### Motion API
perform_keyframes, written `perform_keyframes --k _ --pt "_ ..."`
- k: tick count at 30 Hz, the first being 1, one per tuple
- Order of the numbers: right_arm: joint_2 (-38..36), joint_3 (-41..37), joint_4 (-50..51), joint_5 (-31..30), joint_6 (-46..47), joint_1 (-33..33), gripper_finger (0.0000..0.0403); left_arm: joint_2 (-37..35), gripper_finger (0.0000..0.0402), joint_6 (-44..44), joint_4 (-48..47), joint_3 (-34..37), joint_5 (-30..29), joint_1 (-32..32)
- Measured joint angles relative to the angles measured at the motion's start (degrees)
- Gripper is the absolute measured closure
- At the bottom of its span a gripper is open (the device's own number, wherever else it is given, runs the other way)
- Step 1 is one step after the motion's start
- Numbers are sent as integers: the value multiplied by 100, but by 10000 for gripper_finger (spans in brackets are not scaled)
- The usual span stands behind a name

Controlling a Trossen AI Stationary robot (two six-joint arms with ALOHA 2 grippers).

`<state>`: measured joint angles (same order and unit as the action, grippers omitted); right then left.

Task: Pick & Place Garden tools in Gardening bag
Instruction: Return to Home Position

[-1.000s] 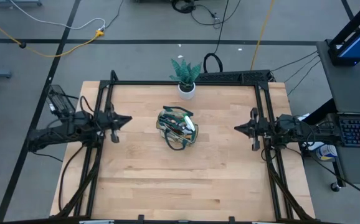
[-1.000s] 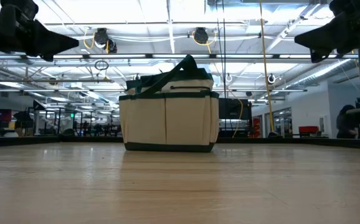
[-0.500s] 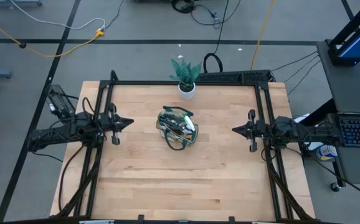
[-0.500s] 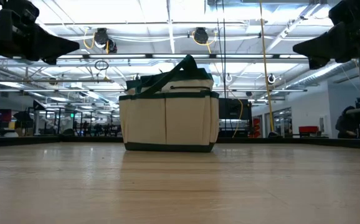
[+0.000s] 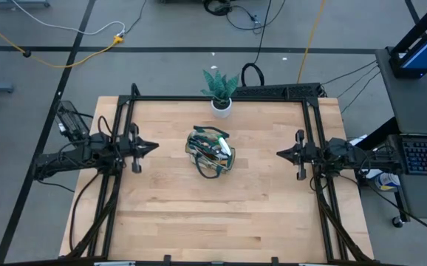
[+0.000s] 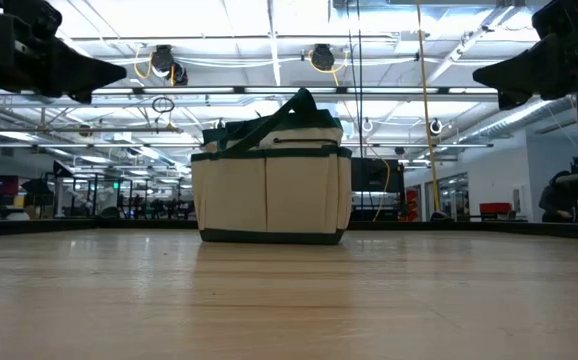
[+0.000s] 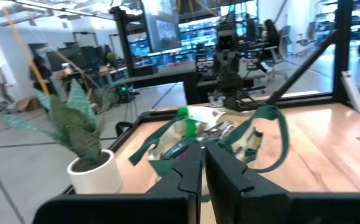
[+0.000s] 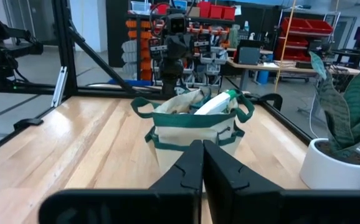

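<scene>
Hovering well left of the bag with left gripper pinched closed, empty. Mirrored well right of it by right gripper, likewise closed. Tools packed inside bag.

Even, diffuse light falls from overhead on the bench in the high view. The wood reads bright, and the bag throws only a faint, soft shadow. In the low view we look straight into the ceiling lights, which burn out to white glare. The arms above turn to black silhouettes, while the bag's near wall stays evenly lit. In the wrist views the left tool and the right tool sit dark against a bright room.
</scene>
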<state>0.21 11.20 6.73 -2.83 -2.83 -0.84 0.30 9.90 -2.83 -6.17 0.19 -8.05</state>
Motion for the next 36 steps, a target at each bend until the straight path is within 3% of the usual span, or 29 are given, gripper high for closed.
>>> perform_keyframes --k 23,30,36 --pt "-2 -422 -302 0 63 0 403 6 376 96 -151 11 131 0" --pt "-2 -422 -305 0 179 0 403 7 376 67 514 546 131 0" --pt "-2 -425 -309 0 222 0 403 7 376 343 763 560 134 0"
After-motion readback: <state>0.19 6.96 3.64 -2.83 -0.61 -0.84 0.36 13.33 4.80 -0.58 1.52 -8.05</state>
